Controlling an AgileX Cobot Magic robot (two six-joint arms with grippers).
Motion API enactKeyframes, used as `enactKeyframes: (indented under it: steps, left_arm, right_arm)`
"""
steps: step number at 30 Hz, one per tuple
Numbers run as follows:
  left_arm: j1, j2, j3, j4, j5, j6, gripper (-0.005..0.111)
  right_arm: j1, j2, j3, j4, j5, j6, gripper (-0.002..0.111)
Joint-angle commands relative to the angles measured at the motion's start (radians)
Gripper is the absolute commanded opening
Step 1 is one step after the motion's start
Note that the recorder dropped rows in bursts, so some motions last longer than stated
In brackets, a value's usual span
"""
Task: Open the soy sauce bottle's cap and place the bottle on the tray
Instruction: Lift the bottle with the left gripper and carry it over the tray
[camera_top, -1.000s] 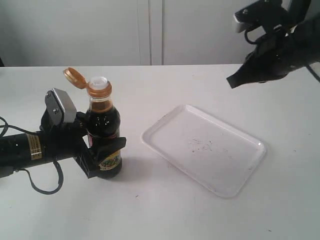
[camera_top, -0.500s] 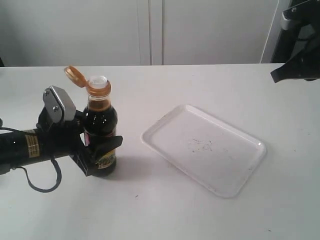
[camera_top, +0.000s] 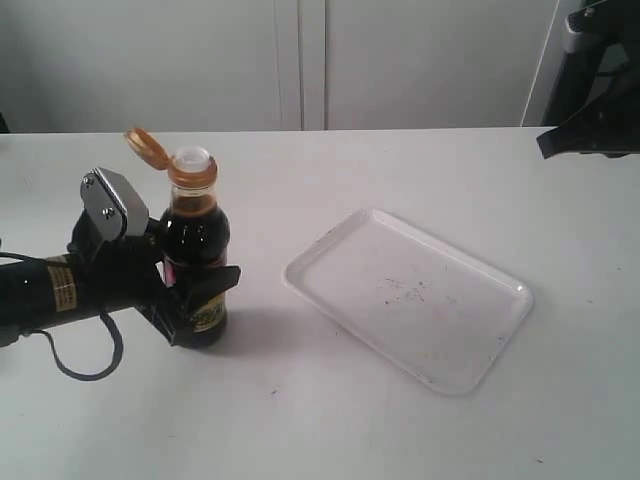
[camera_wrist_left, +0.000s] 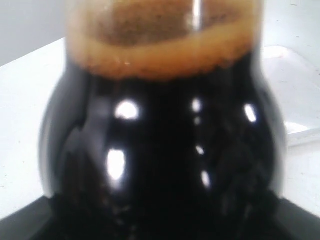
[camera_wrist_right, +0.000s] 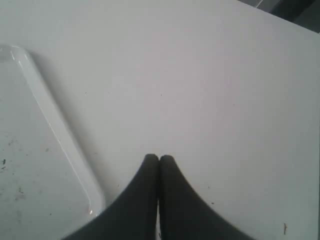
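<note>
The soy sauce bottle (camera_top: 195, 255) stands upright on the white table at the left, dark liquid up to its neck. Its copper-gold cap (camera_top: 145, 149) is flipped back on its hinge, baring the white spout (camera_top: 193, 160). My left gripper (camera_top: 200, 300) is shut on the bottle's lower body; the bottle (camera_wrist_left: 165, 140) fills the left wrist view and hides the fingers. The white tray (camera_top: 330, 255) lies to the right of the bottle, nothing on it but dark specks. My right gripper (camera_wrist_right: 159, 159) is shut and holds nothing, high at the far right beyond the tray's rim (camera_wrist_right: 60, 145).
White cabinet doors (camera_top: 300, 60) stand behind the table's far edge. The right arm (camera_top: 595, 120) hangs at the top right corner of the exterior view. A black cable (camera_top: 90, 365) loops under the left arm.
The left gripper has slid the bottle a little to the left, away from the tray. The right arm drew off to the right, then held still.
</note>
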Motion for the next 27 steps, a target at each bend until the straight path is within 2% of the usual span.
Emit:
enactKeyframes:
  steps: [1,13,27]
  left_arm:
    - [-0.001,-0.026,-0.021,-0.073,-0.074,-0.003,0.0]
    - [-0.008,-0.026,-0.127,-0.077,-0.074,-0.103,0.0]
    - [-0.158,-0.026,-0.234,-0.138,-0.074,-0.1,0.0]
  right_arm:
    - [-0.004,-0.009,-0.007,0.01,-0.019,0.007,0.0]
    - [-0.004,0.039,-0.007,0.014,-0.034,0.004,0.0]
    - [-0.004,0.06,-0.007,0.03,-0.04,0.004,0.0]
